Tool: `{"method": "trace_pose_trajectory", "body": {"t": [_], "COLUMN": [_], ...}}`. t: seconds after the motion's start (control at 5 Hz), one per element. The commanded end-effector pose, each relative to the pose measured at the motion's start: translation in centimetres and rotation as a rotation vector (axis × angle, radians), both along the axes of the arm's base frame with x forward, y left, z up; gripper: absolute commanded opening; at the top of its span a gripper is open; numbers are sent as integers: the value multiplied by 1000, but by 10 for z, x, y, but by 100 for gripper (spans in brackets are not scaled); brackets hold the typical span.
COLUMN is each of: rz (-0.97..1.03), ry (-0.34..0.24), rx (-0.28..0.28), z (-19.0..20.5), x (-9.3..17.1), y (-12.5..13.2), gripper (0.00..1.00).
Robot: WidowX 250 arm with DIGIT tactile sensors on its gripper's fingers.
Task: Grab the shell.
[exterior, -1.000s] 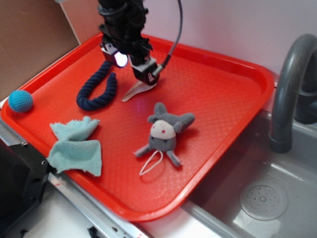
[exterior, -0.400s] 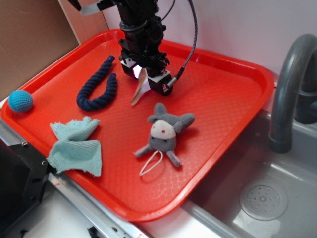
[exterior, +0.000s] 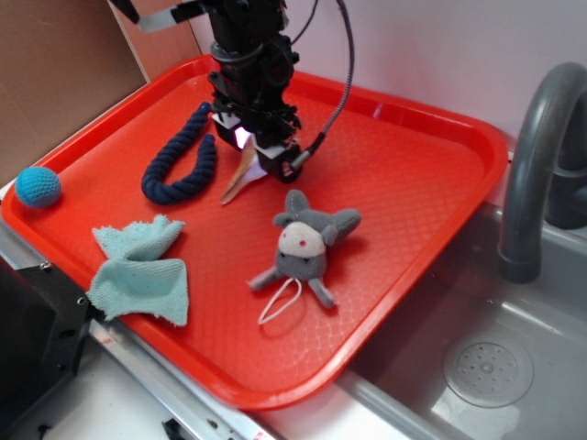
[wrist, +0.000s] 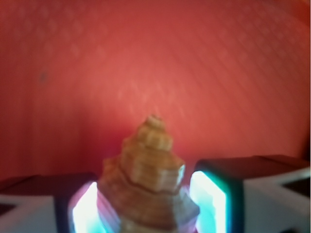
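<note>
Legible text, labels, brands, numbers, signs: none for you to log. You find no readable marking in the exterior view. In the wrist view, the glowing fingers (wrist: 210, 194) either side of the shell (wrist: 148, 184) carry no lettering, nor does the patterned red surface beyond their tips.

Bright exterior, blurred reddish wrist view
</note>
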State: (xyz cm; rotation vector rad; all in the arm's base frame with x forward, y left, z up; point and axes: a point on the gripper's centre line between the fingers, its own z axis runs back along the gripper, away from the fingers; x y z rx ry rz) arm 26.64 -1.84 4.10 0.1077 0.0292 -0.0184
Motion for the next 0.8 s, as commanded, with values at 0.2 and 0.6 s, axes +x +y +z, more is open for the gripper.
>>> {"method": "trace_pose_trajectory", "body": {"t": [0.2, 0.6], "rz": [24, -142], "ry": [-236, -142], "rx": [-156, -226], "z": [164, 178], "x": [-39, -53], "y": [-3, -10], "gripper": [0, 0]}}
